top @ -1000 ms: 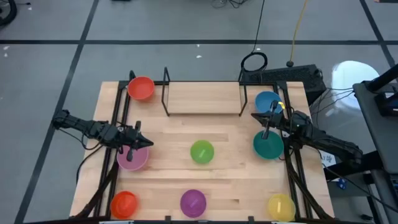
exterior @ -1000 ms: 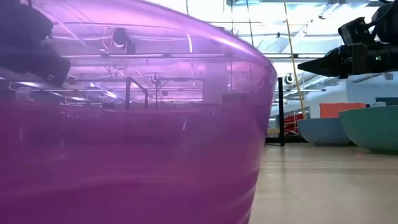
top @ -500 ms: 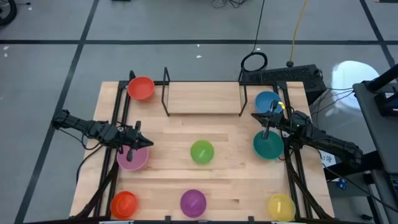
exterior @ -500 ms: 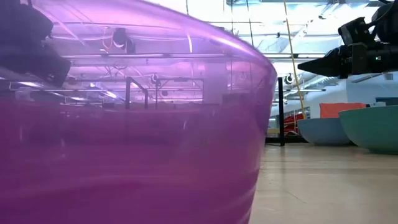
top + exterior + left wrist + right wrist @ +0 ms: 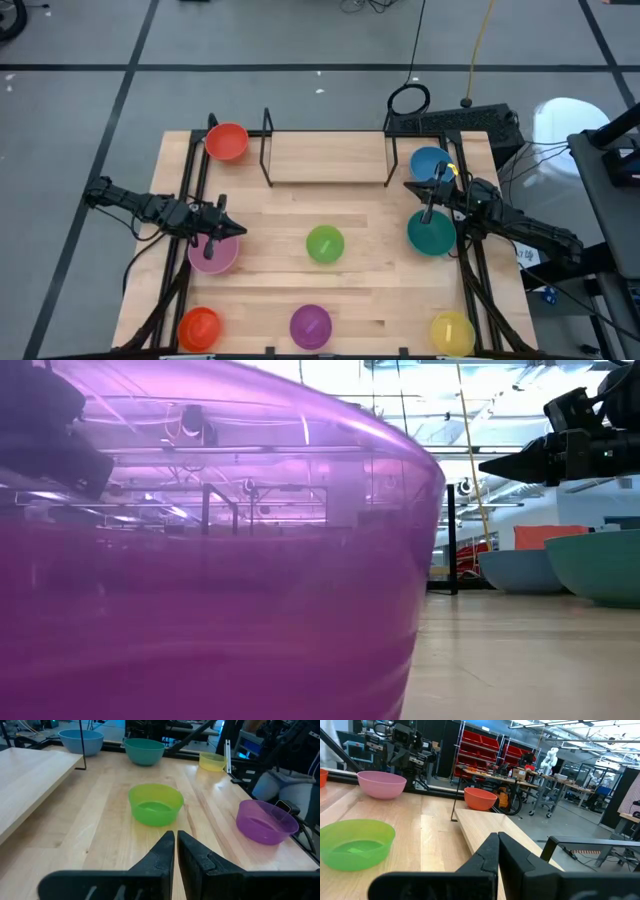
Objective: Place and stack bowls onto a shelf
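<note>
The shelf (image 5: pixel 325 158) stands bare at the table's far middle. The bowls rest on their bases on the tabletop: red (image 5: pixel 227 141) far left, pink (image 5: pixel 213 250), green (image 5: pixel 324 243), teal (image 5: pixel 431 233), blue (image 5: pixel 430 163), orange (image 5: pixel 198 326), purple (image 5: pixel 310 324) and yellow (image 5: pixel 451 331). My left gripper (image 5: pixel 238 231) is shut and empty, above the pink bowl's right rim. My right gripper (image 5: pixel 408 187) is shut and empty, between the blue and teal bowls, pointing at the shelf's right end. The wrist views show the left fingers (image 5: pixel 176 840) and right fingers (image 5: pixel 497 840) closed.
The shelf's black rod uprights (image 5: pixel 267 148) (image 5: pixel 388 150) stand at its ends. Black frame rails (image 5: pixel 190 200) (image 5: pixel 470 270) run along the table's left and right sides. The purple bowl (image 5: pixel 200 560) fills most of the low view. Cables and a power strip (image 5: pixel 450 120) lie behind the far right corner.
</note>
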